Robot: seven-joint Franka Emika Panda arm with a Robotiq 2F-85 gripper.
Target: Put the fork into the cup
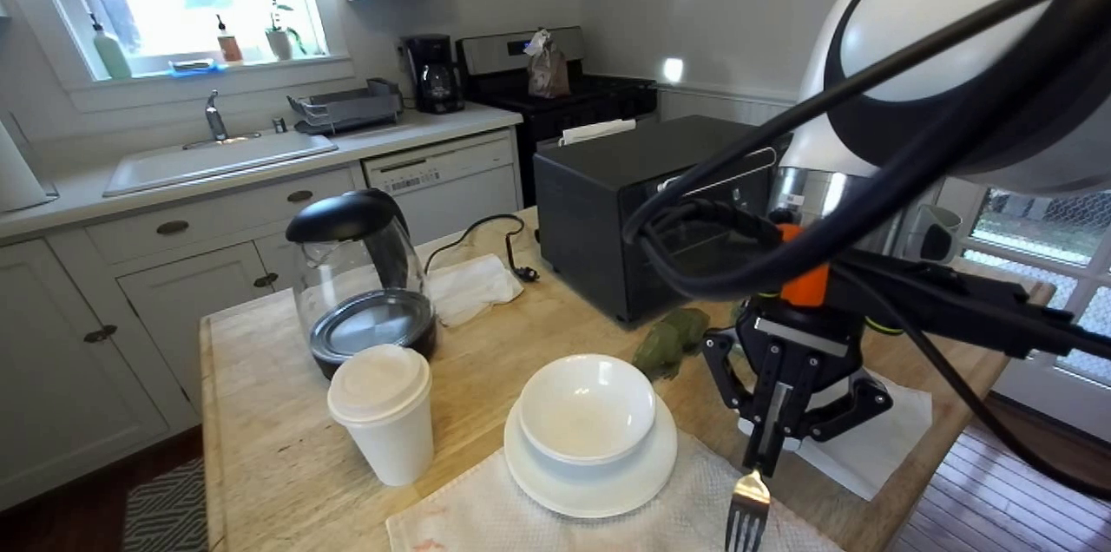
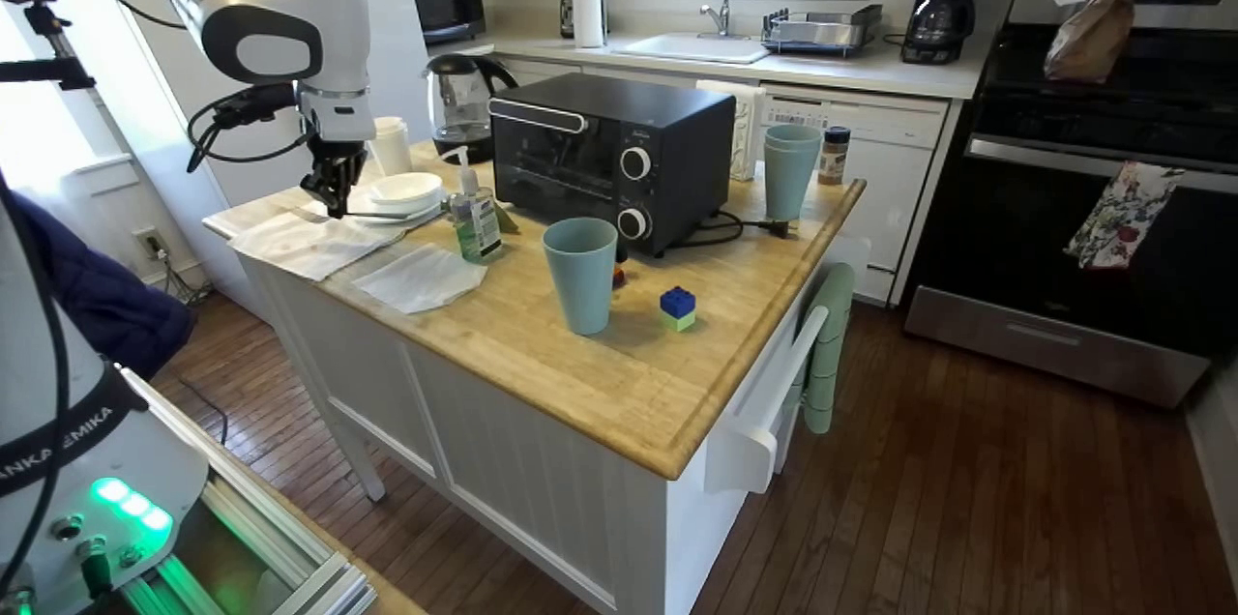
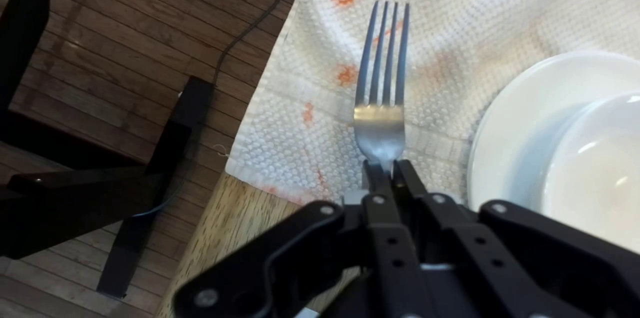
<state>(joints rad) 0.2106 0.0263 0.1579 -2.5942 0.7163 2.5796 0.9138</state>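
Inside the gripper [image 3: 386,170], the clasped fork [image 3: 380,119]

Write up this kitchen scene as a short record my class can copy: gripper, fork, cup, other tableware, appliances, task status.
Gripper: closed on the fork just behind its head
Fork: tines pointing away from the gripper, over the white cloth; contact with it unclear
Cup: pale teal, upright, near a blue-and-green block
Other tableware: white bowl on white plate; lidded white cup; another teal cup near a dark-lidded jar
Appliances on table: black toaster oven, glass kettle
Task status: fork held, not yet in the cup
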